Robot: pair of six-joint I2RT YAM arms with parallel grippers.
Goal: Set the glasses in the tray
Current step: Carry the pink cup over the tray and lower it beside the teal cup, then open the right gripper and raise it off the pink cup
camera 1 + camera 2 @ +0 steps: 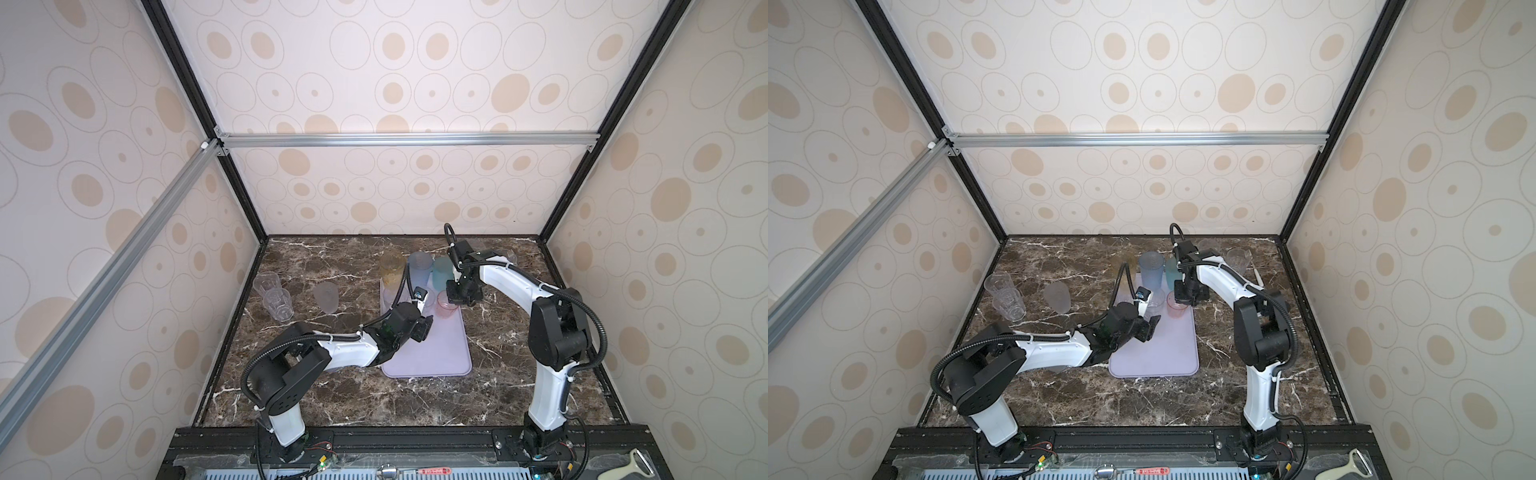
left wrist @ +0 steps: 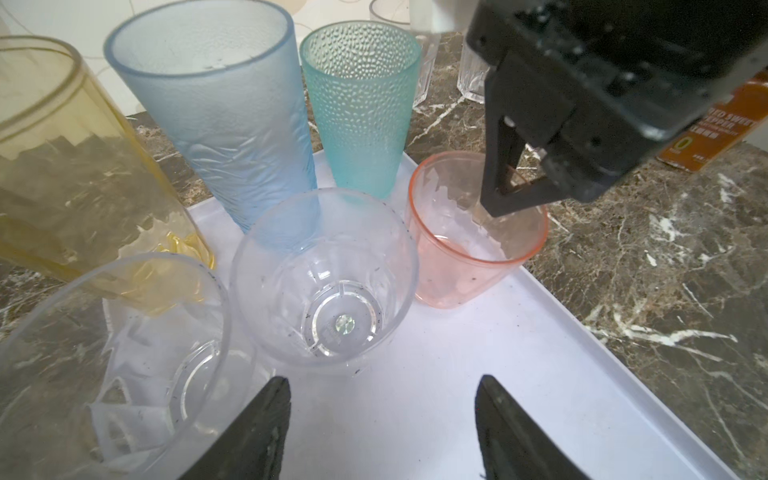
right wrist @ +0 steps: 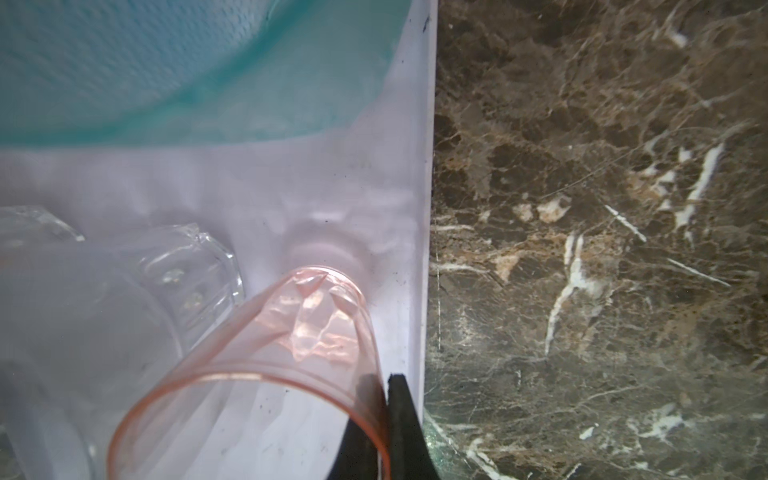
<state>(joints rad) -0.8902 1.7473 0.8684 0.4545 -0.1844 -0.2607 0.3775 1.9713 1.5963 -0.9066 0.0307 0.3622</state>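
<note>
The pale lavender tray [image 1: 432, 353] [image 1: 1158, 353] lies mid-table. At its far end stand an amber glass [image 1: 391, 268], a grey-blue glass [image 1: 419, 266] and a teal glass [image 1: 442, 272]. A small pink glass [image 1: 446, 309] [image 2: 469, 266] [image 3: 291, 353] stands in the tray by its right rim. My right gripper [image 1: 455, 299] [image 3: 384, 386] is shut on that glass's rim, one finger inside and one outside. Two clear glasses [image 2: 324, 282] [image 2: 124, 353] stand in the tray beside it. Just short of them, my left gripper [image 2: 382, 380] [image 1: 424, 328] hangs open and empty over the tray.
On the marble at the left stand two clear glasses [image 1: 266, 284] [image 1: 279, 305] and a frosted one [image 1: 326, 297]. Another clear glass [image 1: 507, 255] is at the back right. An orange printed box shows behind my right gripper. A peeler [image 1: 636, 463] lies on the front rail.
</note>
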